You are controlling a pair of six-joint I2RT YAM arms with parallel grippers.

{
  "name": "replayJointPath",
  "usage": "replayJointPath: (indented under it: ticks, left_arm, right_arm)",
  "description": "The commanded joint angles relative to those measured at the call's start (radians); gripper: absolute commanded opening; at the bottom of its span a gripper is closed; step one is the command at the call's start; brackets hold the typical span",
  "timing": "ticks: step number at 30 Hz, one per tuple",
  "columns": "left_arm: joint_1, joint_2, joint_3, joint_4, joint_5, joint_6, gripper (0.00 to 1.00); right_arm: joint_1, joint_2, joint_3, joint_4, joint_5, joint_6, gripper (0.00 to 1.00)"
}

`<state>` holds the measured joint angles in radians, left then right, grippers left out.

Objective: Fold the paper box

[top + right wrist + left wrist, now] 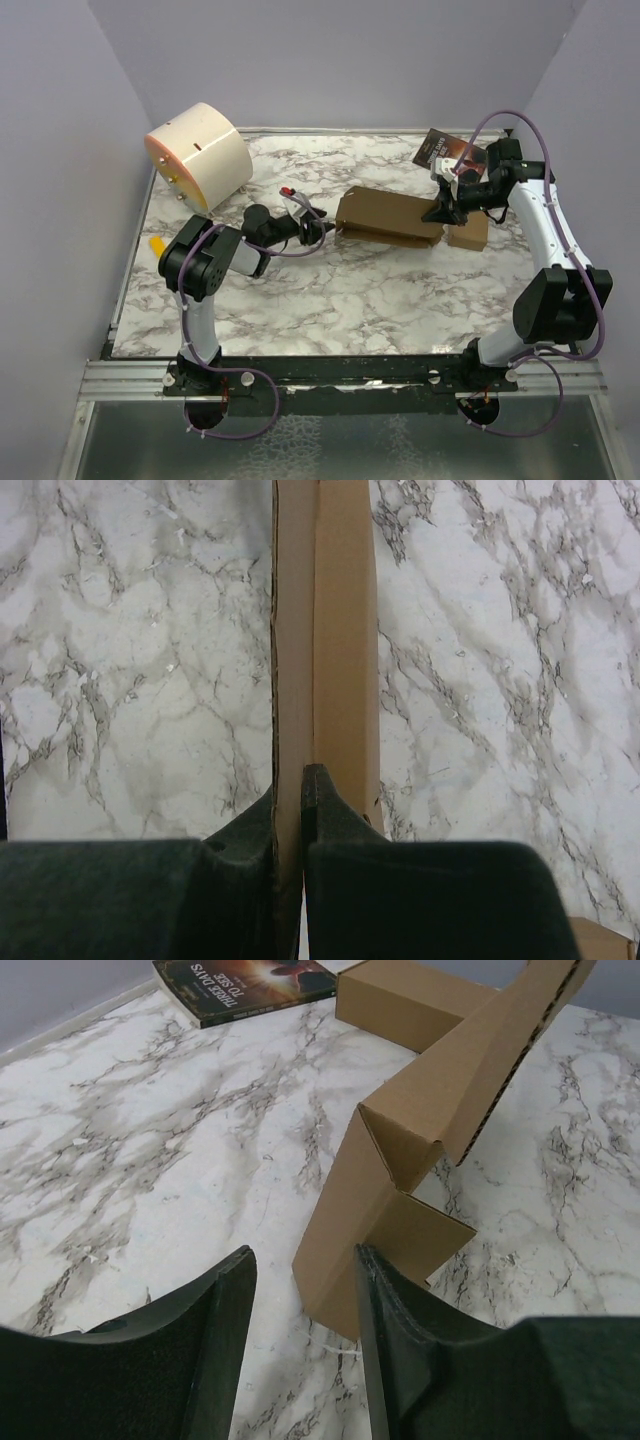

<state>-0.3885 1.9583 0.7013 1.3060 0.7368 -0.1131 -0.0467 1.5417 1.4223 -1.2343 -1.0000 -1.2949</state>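
Observation:
The paper box [390, 215] is a brown cardboard mailer, partly folded, held up at a tilt over the middle of the marble table. My left gripper [325, 230] is open at its left end. In the left wrist view the box's folded corner [350, 1220] stands just beyond the gap between my fingers [305, 1310], against the right finger [400, 1340]. My right gripper [440, 212] is shut on the box's right edge. In the right wrist view a raised cardboard panel [340, 630] runs straight out from the closed gripper [290, 800].
A smaller brown box [468, 235] lies beneath the right gripper and shows in the left wrist view [400, 1000]. A dark booklet [440, 150] lies at the back right. A big white cylinder [200, 155] stands at the back left. A small yellow piece [157, 243] lies at the left edge.

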Motion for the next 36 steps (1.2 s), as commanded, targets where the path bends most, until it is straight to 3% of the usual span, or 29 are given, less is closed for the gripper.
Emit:
replayJointPath:
  ticks: [1, 13, 20, 36]
  left_arm:
    - [-0.023, 0.016, 0.036, 0.056, 0.04, 0.046, 0.47]
    - [-0.059, 0.04, 0.043, 0.089, -0.085, 0.107, 0.51]
    - [-0.075, 0.072, 0.041, 0.181, -0.068, 0.107, 0.54]
    - [-0.095, 0.116, 0.086, 0.149, -0.002, 0.063, 0.49]
  right_arm:
    - [0.001, 0.025, 0.025, -0.006, 0.019, 0.005, 0.01]
    - [0.001, 0.056, 0.047, -0.024, 0.008, 0.006, 0.01]
    - [0.001, 0.078, 0.062, -0.038, -0.004, 0.009, 0.01]
    - [0.0, 0.082, 0.055, -0.027, 0.002, 0.027, 0.01]
